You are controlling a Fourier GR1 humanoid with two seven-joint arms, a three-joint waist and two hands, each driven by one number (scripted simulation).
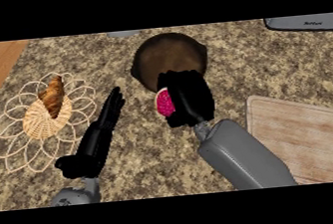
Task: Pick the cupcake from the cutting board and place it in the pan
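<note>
- cupcake (164, 102): pink, only a sliver shows, on the left side of the right robot hand (186, 97). Rest of it is hidden by the fingers.
- right robot hand: fingers curled round the cupcake, clamped on it. Held above the worktop (269, 65), off the cutting board (305, 137).
- robot hand and cupcake sit at the near rim of the pan (168, 56), overlapping its lower edge. Cannot tell if the cupcake touches the pan.
- pan: dark brown, round, toward the far edge of the worktop, about mid-width.
- right forearm runs from the near edge up and left to the hand, passing just left of the cutting board.
- cutting board: light wood, by the right edge of the worktop, nothing on the part that shows.
- left robot hand (101, 127): fingers straight and together, pointing to the far edge, holding nothing. It is left of the cupcake, apart from it.
- wicker basket (46, 119) on a wire mat near the left edge, a croissant (53, 96) standing in it.
- grey appliance (305, 22) at the far right corner, cut off.
</note>
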